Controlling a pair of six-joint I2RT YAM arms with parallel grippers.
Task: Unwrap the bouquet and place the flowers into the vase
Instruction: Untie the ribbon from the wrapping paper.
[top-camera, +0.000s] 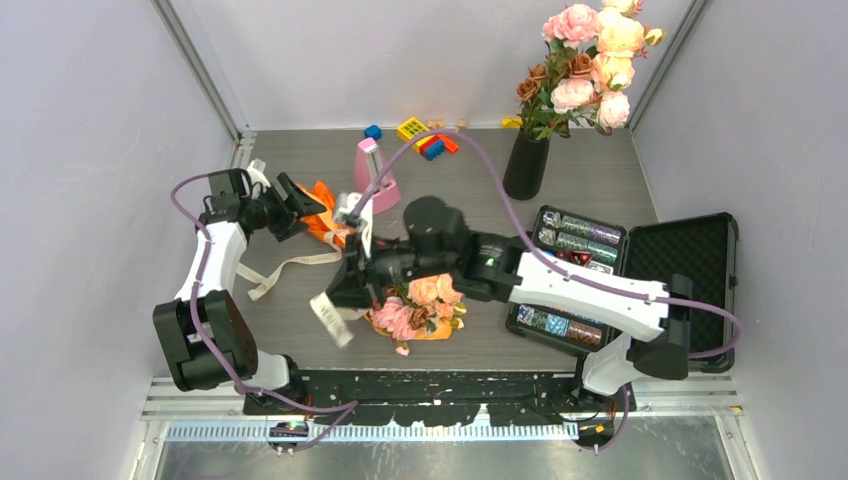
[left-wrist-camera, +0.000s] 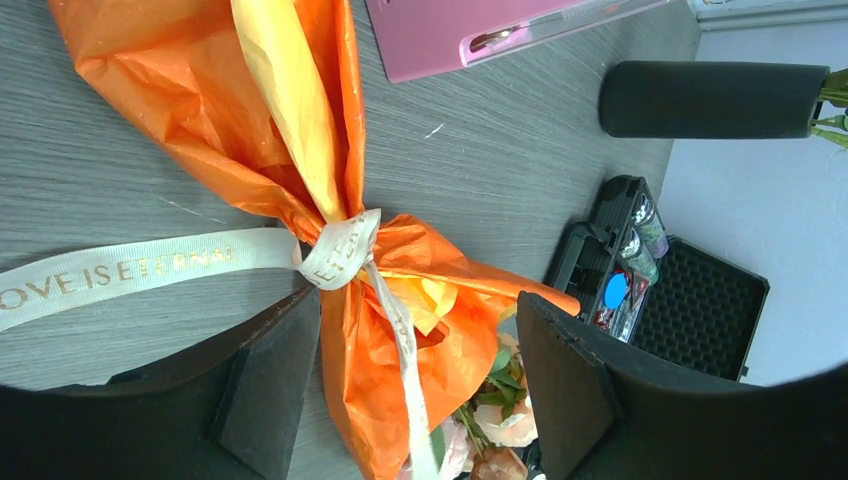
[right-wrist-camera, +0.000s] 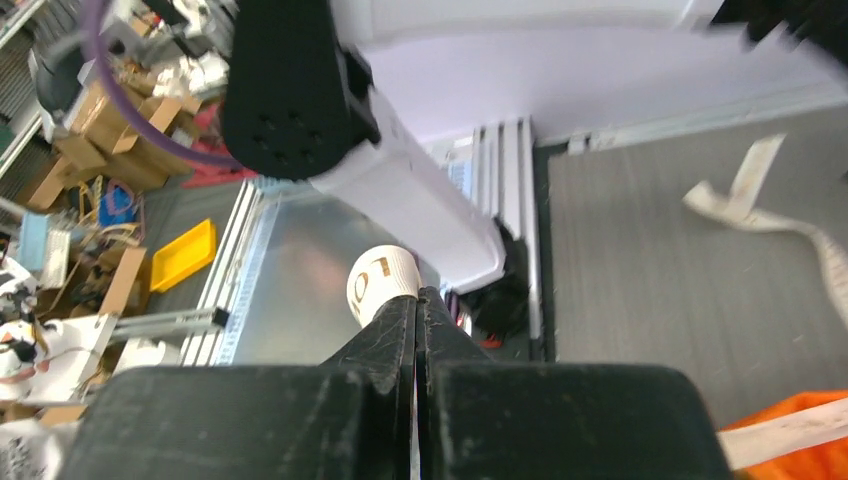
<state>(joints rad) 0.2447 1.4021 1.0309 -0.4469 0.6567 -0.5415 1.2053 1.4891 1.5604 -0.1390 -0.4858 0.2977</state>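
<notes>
Starting far left: left gripper (top-camera: 297, 207) spread wide, nothing held, poised over the twisted tail of the bouquet (top-camera: 385, 280), one finger either side of the orange paper (left-wrist-camera: 200, 100) just near the knot (left-wrist-camera: 340, 250). No contact visible between fingers and paper.

Trailing left across the table, cream ribbon (left-wrist-camera: 130, 265), gold lettering plain to read in the left wrist view: "OVE IS ETERNAL", first letter cut by the edge.

Knot still tied, paper still gathered. So, by the look of it, barely into the unwrapping.

Moving toward the middle: right gripper (right-wrist-camera: 415, 305) clamped tight on a loop of that same ribbon, "LO" showing at the fingertips. Probably set to pull the tie loose.

Just near of it, flowers (top-camera: 415, 305) lying on their side on the table, heads pointing to the near edge, stems wrapped inside the paper. None lifted, none placed.

Far side, pink metronome (top-camera: 375, 178), no part in this.

Further right, far side, vase (top-camera: 526, 165) upright, well apart from the bouquet, already carrying another bunch of pink, cream and brown blooms.

Far right, open black case (top-camera: 690, 255); labels inside too small to read.

Left to do: untie, peel paper, carry stems over.
</notes>
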